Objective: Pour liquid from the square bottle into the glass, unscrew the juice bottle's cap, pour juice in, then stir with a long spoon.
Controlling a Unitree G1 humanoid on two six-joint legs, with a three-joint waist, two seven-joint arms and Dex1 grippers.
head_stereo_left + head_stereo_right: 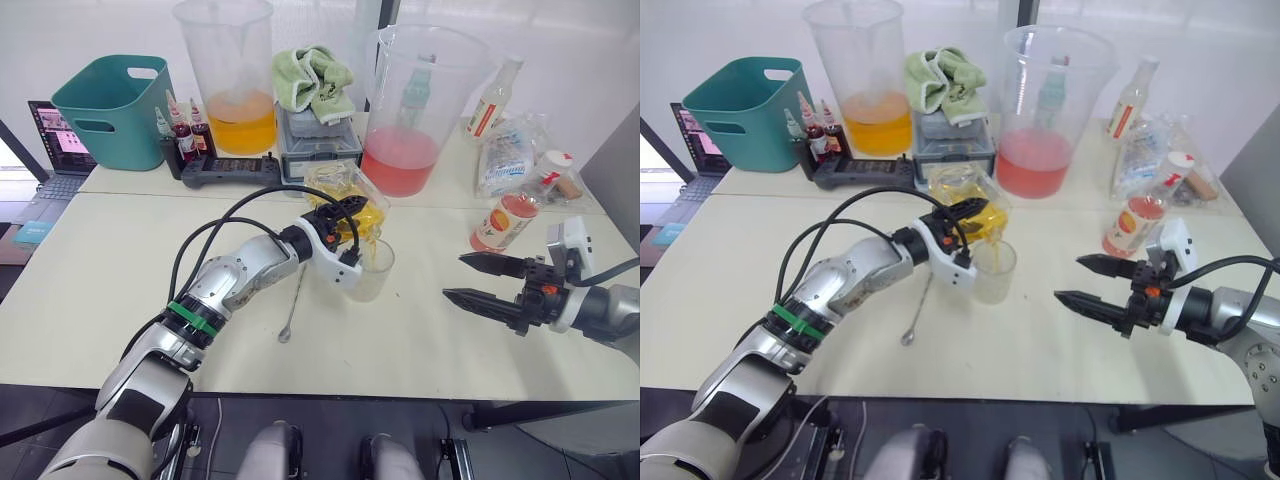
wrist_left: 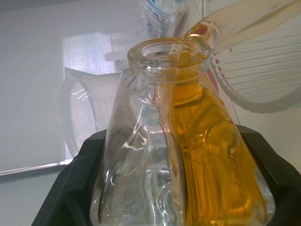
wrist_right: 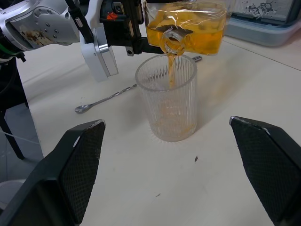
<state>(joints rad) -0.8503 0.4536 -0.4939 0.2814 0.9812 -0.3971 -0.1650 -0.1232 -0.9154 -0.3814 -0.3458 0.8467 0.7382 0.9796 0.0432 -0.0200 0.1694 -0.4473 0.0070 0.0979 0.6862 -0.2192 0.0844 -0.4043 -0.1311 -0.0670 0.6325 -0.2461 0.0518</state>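
The square bottle [image 3: 186, 26] is clamped in the left gripper [image 1: 345, 225], tipped over the glass [image 3: 167, 101]; a yellow stream is seen entering. The right gripper [image 1: 480, 282] is held wide open and empty, right of the glass.

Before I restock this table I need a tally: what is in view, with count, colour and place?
square bottle: 1, clear, yellow liquid, tipped and pouring above the glass
glass: 1, clear, ribbed, table centre
long spoon: 1, silver, flat on the table left of the glass
juice bottle: 1, pinkish-red, white cap, right of the glass
measuring pitchers: 2, clear; orange liquid back left, pink liquid back right
bin: 1, teal, back left
cloth: 1, green, on a grey box between the pitchers
dropper bottles: several, dark red, beside the bin
left gripper: jaws shut on the square bottle
right gripper: jaws open, right of the glass
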